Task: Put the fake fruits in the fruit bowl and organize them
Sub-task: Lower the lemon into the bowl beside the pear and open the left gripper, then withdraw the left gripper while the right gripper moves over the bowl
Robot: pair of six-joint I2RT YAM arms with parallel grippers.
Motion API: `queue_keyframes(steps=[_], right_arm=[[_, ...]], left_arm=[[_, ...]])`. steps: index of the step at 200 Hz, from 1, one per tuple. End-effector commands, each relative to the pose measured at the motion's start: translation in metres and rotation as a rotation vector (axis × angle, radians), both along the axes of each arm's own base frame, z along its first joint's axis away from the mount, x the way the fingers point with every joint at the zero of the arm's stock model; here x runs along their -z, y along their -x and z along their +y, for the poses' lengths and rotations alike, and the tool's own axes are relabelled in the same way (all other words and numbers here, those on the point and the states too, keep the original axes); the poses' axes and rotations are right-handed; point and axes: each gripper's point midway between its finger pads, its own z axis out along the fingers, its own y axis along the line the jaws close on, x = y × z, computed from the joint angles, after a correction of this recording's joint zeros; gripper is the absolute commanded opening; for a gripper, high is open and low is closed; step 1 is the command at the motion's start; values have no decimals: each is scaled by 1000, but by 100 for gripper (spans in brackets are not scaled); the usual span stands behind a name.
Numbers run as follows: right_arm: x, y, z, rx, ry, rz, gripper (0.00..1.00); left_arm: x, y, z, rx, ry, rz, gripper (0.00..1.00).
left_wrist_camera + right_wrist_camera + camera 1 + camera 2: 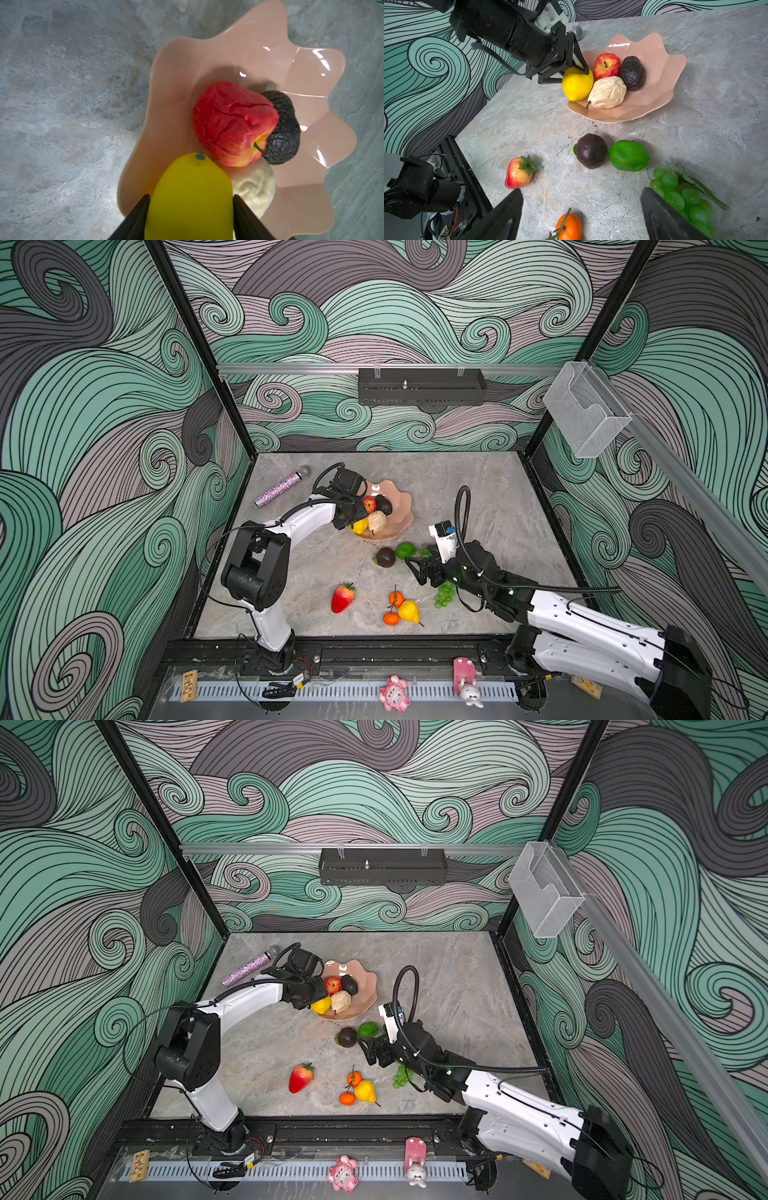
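The salmon-pink fruit bowl holds a red apple, a dark avocado and a cream pear. A lemon rests at its near-left rim. My left gripper is opening around the lemon, a finger against each side. On the table lie a dark purple mangosteen, a lime, a strawberry, two tangerines, a yellow pear and green grapes. My right gripper hovers open and empty between the lime and the grapes.
A glittery pink microphone lies at the back left of the table. A black tray hangs on the back wall and a clear box on the right wall. Small toys sit on the front rail.
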Motion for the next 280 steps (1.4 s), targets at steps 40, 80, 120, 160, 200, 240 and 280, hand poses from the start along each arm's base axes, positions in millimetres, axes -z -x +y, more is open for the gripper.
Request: queue_keyframes(steps=[40,80,120,160,200,240,280], right_arm=[[5,-2,-2,9,4,14,89],[6,-2,-1,8,9,22,90],[8,-3,-1,10,14,28,90],[8,-4,-3,20,22,34,89],[8,-7,-4,36,29,43,89],[12,-11,-5,54,75,78,88],[14,-20,5,25,187,134,86]], left_arm=[[-7,-3,-2,6,17,11,78],[-9,-7,-7,14,38,4,71],[-7,-10,-14,28,65,13,68],[-9,-8,-10,26,44,12,71],[-17,-6,-4,23,20,-9,74],[-39,-2,2,38,3,-55,75],[-72,18,14,85,-4,-175,76]])
